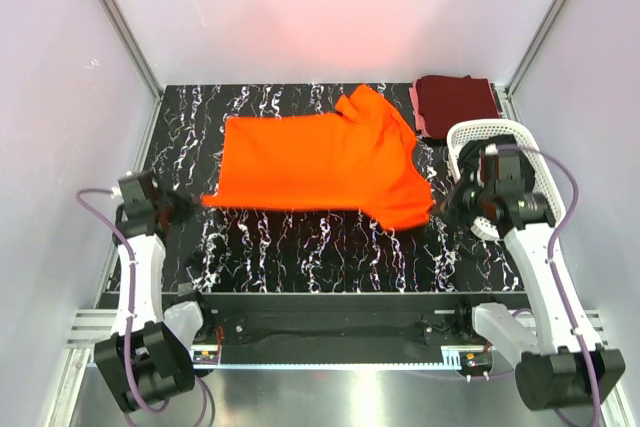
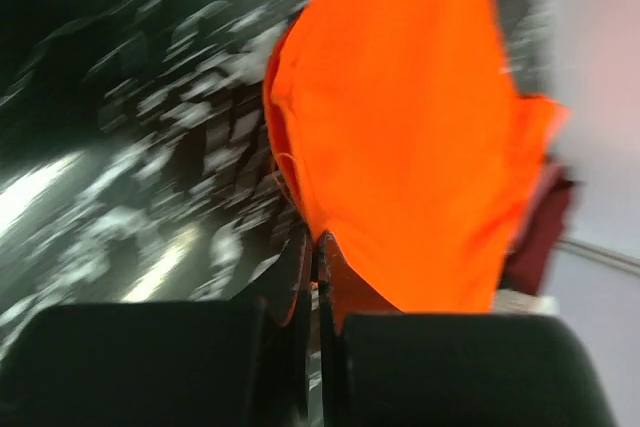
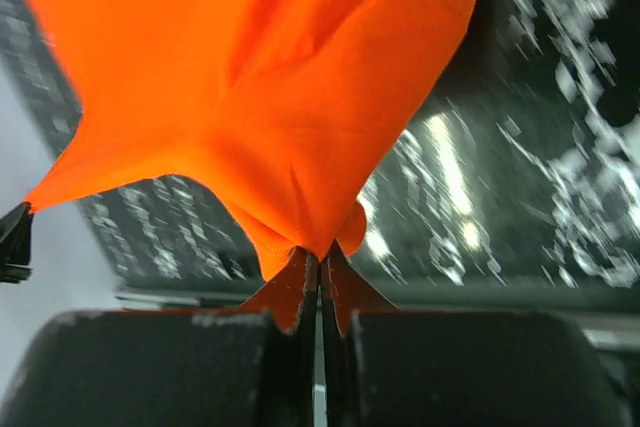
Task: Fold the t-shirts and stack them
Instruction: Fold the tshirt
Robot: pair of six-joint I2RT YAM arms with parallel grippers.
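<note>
The left gripper [image 1: 188,204] is pinched tight on one corner of the orange t-shirt [image 1: 320,162]. In its own wrist view the two fingers [image 2: 300,282] sit closed together with a fold of orange cloth caught between them. Across from it, the right gripper [image 1: 445,205] is clamped the same way on the opposite corner, its fingertips [image 3: 300,287] pressed flat on a small tuck of the fabric.

Between the two claws the near hem of the shirt runs in a taut, almost straight line, parallel to the near edge of the table [image 1: 330,257]. That hem looks held up off the black, white-veined surface, with a shadow beneath it. From there the shirt spreads back toward the far edge, one sleeve poking up toward the far right corner and the right side sloping down to the right claw.

Further out, a maroon t-shirt [image 1: 455,102] lies folded in the far right corner of the table, just apart from the orange sleeve. A white perforated basket [image 1: 480,132] stands along the right edge, just near of the maroon shirt, with the right arm's wrist over it, hiding part of it.
</note>
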